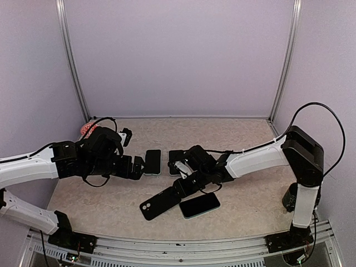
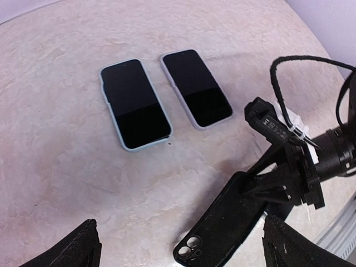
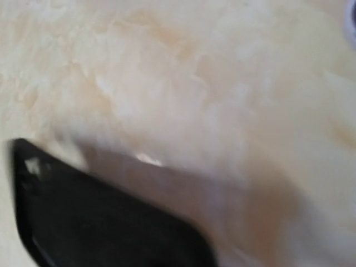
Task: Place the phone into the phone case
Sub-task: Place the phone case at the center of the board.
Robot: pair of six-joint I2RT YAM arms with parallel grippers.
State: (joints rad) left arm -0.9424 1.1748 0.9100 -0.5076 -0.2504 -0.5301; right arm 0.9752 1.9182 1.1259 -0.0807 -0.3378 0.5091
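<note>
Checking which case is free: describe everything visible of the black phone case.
The black phone case looks matte, with rounded corners and a camera cutout at its near-left end. It is held slanted, raised off the table, apparently back up. The right gripper holds its far end. A light-edged phone lies just beside it.

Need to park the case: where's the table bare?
Bare: the far strip behind the light-cased phone and its neighbour, and the near-left corner beside the black case. Crowded: the middle, around that case and the teal-edged phone.

No text, label or number is legible — anywhere (right-wrist view blurred).
</note>
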